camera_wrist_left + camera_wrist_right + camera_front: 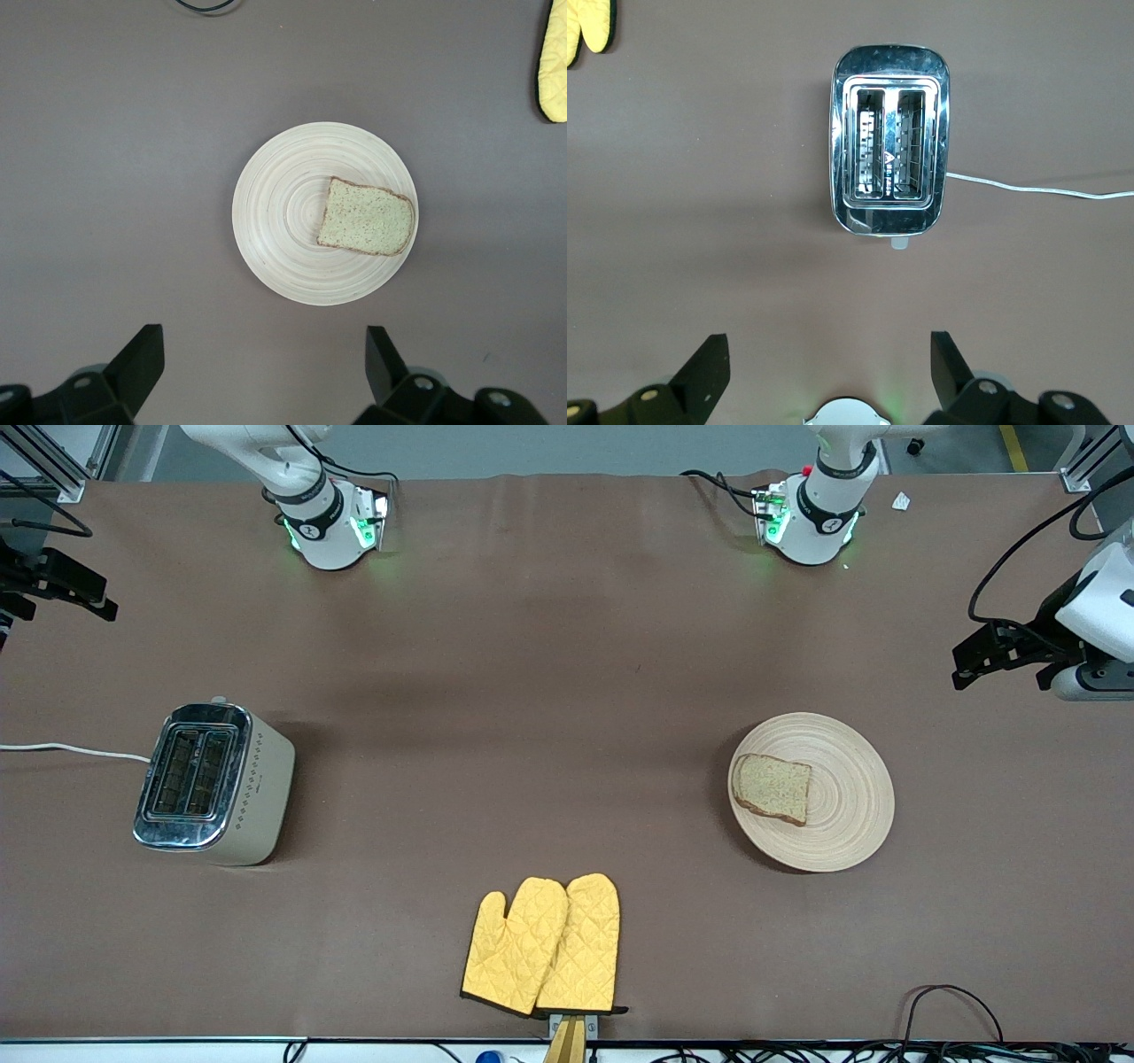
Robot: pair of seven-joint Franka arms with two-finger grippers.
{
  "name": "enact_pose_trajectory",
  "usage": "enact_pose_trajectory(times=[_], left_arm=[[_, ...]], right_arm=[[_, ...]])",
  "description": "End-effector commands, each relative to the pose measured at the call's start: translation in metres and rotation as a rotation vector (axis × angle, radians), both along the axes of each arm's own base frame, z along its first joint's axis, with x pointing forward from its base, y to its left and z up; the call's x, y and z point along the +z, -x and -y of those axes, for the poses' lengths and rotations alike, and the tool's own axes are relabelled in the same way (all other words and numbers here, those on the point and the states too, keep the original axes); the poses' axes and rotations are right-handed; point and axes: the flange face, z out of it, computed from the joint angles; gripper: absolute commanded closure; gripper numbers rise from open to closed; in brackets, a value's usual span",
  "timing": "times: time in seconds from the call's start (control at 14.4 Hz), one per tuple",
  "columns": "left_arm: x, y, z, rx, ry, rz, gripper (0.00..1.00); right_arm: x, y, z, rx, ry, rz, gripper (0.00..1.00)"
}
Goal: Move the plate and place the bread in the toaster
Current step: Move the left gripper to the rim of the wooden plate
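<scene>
The mitts (542, 946) lie nearest the front camera, midway along the table, and serve here as the landmark. Farther from the camera than the mitts and toward the left arm's end sits the plate (842, 815), with the bread (772, 788) lying flat on the part of it that faces the mitts. Also farther than the mitts, toward the right arm's end and well apart from the plate, stands the toaster (213, 784), both slots empty, its cord (71, 751) trailing off toward the table's edge.

The left gripper (261, 359) hangs high over the table near the plate, fingers spread wide and holding nothing. The right gripper (824, 363) hangs over the table near the toaster, likewise spread and empty.

By my reading no step has begun: bread on the plate, plate unmoved. The first step is likely moving the plate toward the middle, above the mitts, so the right arm can reach the bread. That calls for the left gripper to drop to the plate's rim away from the bread and pinch it at a shallow angle, keeping the plate level so the slice does not slide off.
</scene>
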Motion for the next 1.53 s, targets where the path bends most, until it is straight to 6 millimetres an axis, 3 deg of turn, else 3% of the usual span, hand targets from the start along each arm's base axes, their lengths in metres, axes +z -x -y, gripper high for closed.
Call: enact_pose_trajectory(times=[0.0, 0.21, 0.49, 0.63, 0.77, 0.91, 1.11, 1.25, 1.46], left_arm=[[0.007, 0.001, 0.002, 0.003, -0.010, 0.000, 0.00], [0.004, -0.001, 0.000, -0.001, -0.013, -0.004, 0.00], [-0.015, -0.005, -0.013, 0.008, 0.013, -0.066, 0.00], [-0.026, -0.011, -0.035, 0.050, 0.093, -0.089, 0.00], [-0.056, -0.025, -0.070, 0.037, 0.199, -0.134, 0.00], [-0.116, -0.046, -0.119, 0.012, 0.331, -0.189, 0.00], [-0.236, -0.068, -0.190, -0.019, 0.552, -0.232, 0.00], [-0.313, -0.070, -0.206, -0.062, 0.691, -0.261, 0.00], [-0.383, -0.073, -0.202, -0.066, 0.801, -0.265, 0.00]], right_arm=[[0.002, 0.007, 0.001, -0.001, 0.003, 0.000, 0.00], [0.002, 0.007, 0.001, -0.002, 0.003, 0.002, 0.00], [0.002, 0.007, 0.001, -0.002, 0.003, 0.000, 0.00], [0.002, 0.007, 0.001, -0.002, 0.003, 0.002, 0.00], [0.002, 0.007, 0.001, -0.002, 0.003, 0.002, 0.00], [0.003, 0.007, 0.001, -0.001, 0.003, 0.003, 0.00], [0.003, 0.006, -0.003, 0.005, 0.003, 0.006, 0.00], [0.005, 0.006, -0.004, 0.007, 0.004, 0.009, 0.00], [0.005, 0.006, -0.008, 0.014, 0.004, 0.009, 0.00]])
